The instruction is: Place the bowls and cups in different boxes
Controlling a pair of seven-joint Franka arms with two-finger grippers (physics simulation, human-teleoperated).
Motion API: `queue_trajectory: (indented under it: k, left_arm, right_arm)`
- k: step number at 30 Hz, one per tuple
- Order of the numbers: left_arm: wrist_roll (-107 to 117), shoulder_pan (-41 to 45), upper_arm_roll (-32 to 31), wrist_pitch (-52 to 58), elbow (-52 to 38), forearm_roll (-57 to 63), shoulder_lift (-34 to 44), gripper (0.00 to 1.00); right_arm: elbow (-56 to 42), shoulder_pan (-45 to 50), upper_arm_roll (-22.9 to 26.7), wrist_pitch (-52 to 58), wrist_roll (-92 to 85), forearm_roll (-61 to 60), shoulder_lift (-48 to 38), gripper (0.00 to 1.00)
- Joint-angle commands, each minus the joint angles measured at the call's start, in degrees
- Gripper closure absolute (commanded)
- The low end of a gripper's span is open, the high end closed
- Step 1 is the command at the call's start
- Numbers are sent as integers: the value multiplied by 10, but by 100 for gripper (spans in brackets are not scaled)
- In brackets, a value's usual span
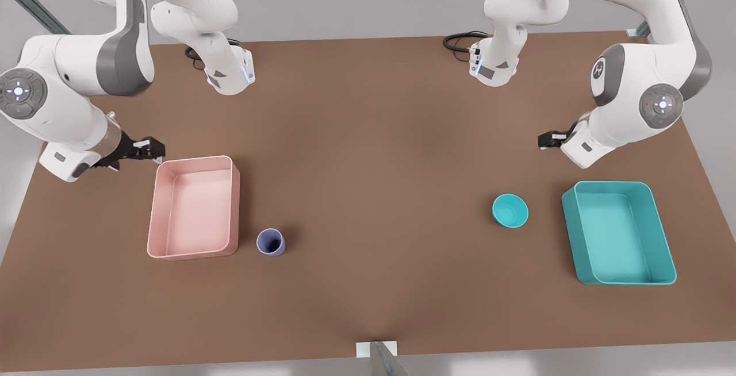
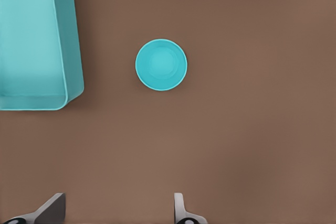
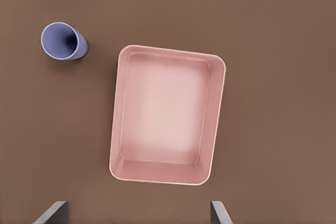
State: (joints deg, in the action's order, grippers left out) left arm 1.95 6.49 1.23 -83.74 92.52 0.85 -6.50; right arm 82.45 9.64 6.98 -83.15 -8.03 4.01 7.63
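Note:
The small teal bowl [image 1: 510, 210] [image 2: 161, 64] stands upright on the brown table, just beside the teal box [image 1: 618, 232] [image 2: 37, 40] toward the middle. My left gripper [image 1: 549, 139] [image 2: 116, 211] hovers open above the table behind the bowl, at the front view's right, holding nothing. The lavender cup [image 1: 270, 242] [image 3: 63, 41] stands upright by the near corner of the pink box [image 1: 194, 206] [image 3: 167, 114]. My right gripper [image 1: 150, 149] [image 3: 137, 213] is open and empty, just behind the pink box's far left corner. Both boxes are empty.
The two arm bases [image 1: 230, 74] [image 1: 494, 65] stand at the table's back edge with black cables beside them. A small white bracket [image 1: 376, 350] sits at the front edge. Bare brown table [image 1: 374, 180] stretches between the two boxes.

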Motion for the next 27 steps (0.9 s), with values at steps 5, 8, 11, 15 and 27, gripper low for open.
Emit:
queue_trajectory:
  k: [5,8,11,15,27]
  left_arm:
    - [3,35,-3,-70,-5,49,-76,0]
    - [10,80,-4,-169,-38,61,-179,0]
    - [58,102,-4,-271,-36,108,-250,0]
    - [68,108,-4,-339,-32,112,-310,0]
    - [104,93,0,-377,46,114,-327,52]
  right_arm:
    - [-22,27,-1,-38,-9,3,65,0]
    - [-22,96,-3,-126,45,-6,121,0]
    - [-22,92,-2,-218,57,-61,195,0]
    - [-13,85,-1,-288,58,-100,265,0]
    - [-5,103,-1,-355,68,-132,331,0]
